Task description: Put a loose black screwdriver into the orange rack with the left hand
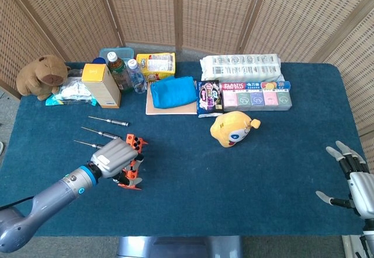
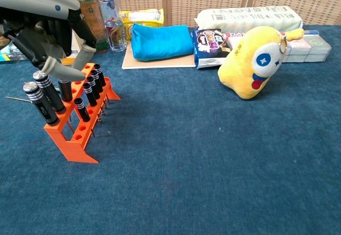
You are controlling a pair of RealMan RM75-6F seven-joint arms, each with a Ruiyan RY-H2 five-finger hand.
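Left hand [image 2: 45, 30] above orange rack [image 2: 80, 134]; head view hides gap.

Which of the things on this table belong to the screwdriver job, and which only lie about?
For the job:
- orange plastic rack
- loose black-handled screwdrivers on the cloth
- left hand, above the rack

Lying about:
- yellow plush toy
- brown plush capybara
- blue folded cloth
- two bottles
- right hand, idle at the table edge

The head view looks steeply down over the whole blue-clothed table [image 1: 193, 182]. The chest view sits low and close, facing the far edge. Both share the orange plastic screwdriver rack [image 1: 132, 175] [image 2: 80, 120].
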